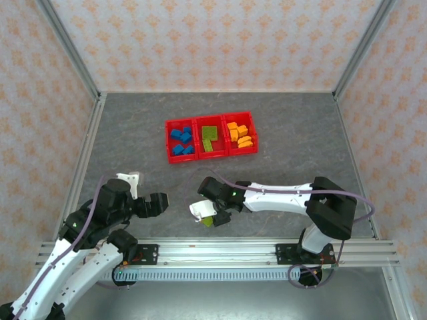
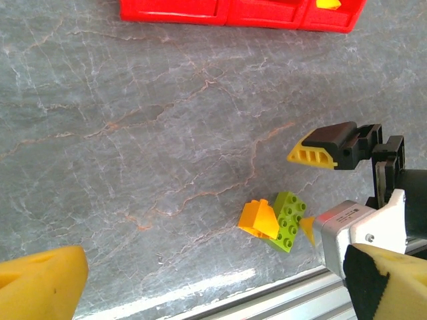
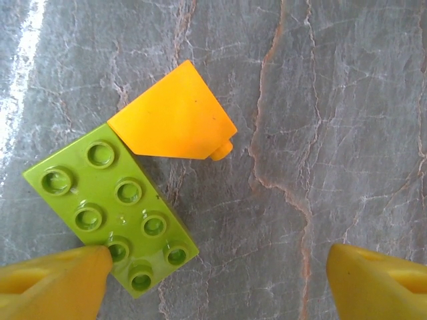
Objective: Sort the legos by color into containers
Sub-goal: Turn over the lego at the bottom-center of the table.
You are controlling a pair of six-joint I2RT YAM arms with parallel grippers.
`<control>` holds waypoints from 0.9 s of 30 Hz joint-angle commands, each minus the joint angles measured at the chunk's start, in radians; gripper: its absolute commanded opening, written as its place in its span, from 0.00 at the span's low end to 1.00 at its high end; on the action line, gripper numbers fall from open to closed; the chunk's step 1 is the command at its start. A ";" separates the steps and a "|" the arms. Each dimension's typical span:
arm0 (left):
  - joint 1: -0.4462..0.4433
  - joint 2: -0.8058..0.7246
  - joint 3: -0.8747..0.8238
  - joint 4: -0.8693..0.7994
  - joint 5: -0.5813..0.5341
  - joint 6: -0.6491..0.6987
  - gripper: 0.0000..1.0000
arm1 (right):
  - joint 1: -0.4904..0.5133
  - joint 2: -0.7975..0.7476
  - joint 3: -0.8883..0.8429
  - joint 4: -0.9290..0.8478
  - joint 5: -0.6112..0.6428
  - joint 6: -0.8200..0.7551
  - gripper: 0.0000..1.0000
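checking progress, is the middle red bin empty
No, the top view shows green legos lying in the middle bin.

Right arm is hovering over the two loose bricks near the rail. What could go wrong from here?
1. The green brick and the orange brick lie touching, so the open right gripper may drag or pinch both and mix colours.
2. One of its fingers sits over the green brick's corner; coming down, it could land on the studs rather than beside the brick.
3. The orange brick is sloped and might slip from a grip.
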 commanded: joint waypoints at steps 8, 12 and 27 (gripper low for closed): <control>-0.003 -0.033 -0.045 0.057 0.031 -0.062 0.99 | 0.016 0.063 -0.016 -0.022 -0.039 -0.056 0.85; -0.004 -0.039 -0.048 0.064 0.027 -0.064 0.99 | 0.020 0.064 -0.002 -0.024 -0.049 -0.038 0.84; -0.003 -0.044 -0.057 0.086 0.039 -0.075 0.99 | 0.039 0.046 0.003 -0.073 -0.074 -0.002 0.83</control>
